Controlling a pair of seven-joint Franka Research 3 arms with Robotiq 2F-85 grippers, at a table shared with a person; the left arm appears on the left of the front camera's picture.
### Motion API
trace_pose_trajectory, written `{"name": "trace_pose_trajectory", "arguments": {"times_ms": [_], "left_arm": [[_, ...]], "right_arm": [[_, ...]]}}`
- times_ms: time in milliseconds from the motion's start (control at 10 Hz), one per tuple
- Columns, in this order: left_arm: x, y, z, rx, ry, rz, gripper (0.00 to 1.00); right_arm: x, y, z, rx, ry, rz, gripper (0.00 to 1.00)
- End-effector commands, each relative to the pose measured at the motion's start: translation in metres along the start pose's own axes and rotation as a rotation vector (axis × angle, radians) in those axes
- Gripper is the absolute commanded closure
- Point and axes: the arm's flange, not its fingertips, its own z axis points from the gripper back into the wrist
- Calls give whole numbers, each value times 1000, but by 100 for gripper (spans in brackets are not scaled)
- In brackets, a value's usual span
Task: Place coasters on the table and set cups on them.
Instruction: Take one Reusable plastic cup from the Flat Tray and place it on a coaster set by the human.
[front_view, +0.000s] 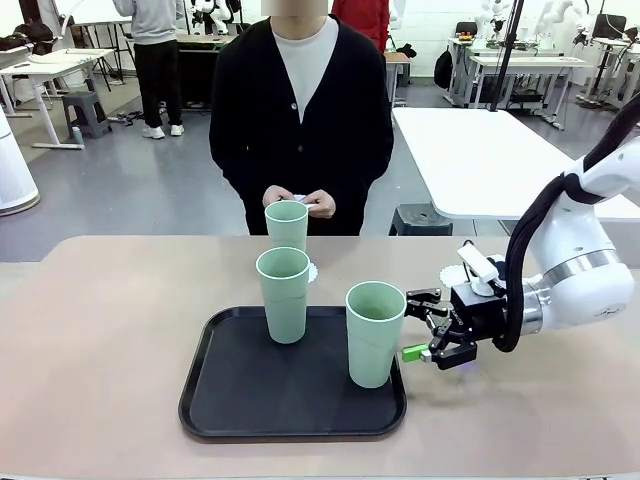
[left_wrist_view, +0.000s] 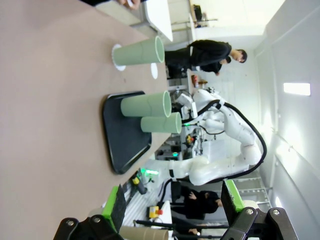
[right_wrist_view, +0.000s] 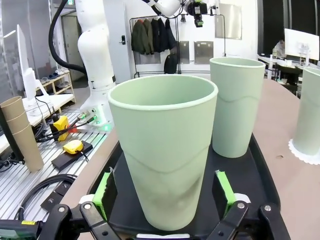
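Three pale green cups show in the front view. The far cup (front_view: 286, 225) stands on a white coaster (front_view: 312, 272) on the beige table (front_view: 100, 330). The middle cup (front_view: 283, 293) and the right cup (front_view: 374, 333) stand on the black tray (front_view: 230, 400). My right gripper (front_view: 412, 326) is open at the right cup's right side. In the right wrist view that cup (right_wrist_view: 165, 150) sits between the green pads (right_wrist_view: 105, 192) with gaps either side. A second coaster (front_view: 455, 275) lies behind that gripper. My left gripper (left_wrist_view: 175, 200) hangs open, holding nothing, well away from the tray (left_wrist_view: 122, 145).
A person in a black cardigan stands at the far edge, hands (front_view: 320, 205) together on something small and white. A white rectangular table (front_view: 480, 150) stands behind on the right. Bare tabletop stretches left of the tray and along the near edge.
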Motion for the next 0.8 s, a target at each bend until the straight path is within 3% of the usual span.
{"name": "trace_pose_trajectory", "arguments": {"times_ms": [0,700], "left_arm": [[0,-1,1,-7,-9,-3,0],[0,-1,1,-7,-9,-3,0]], "right_arm": [[-5,-8,-13,-13,6,20,0],[-15,-15,-38,17,25,11,0]]}}
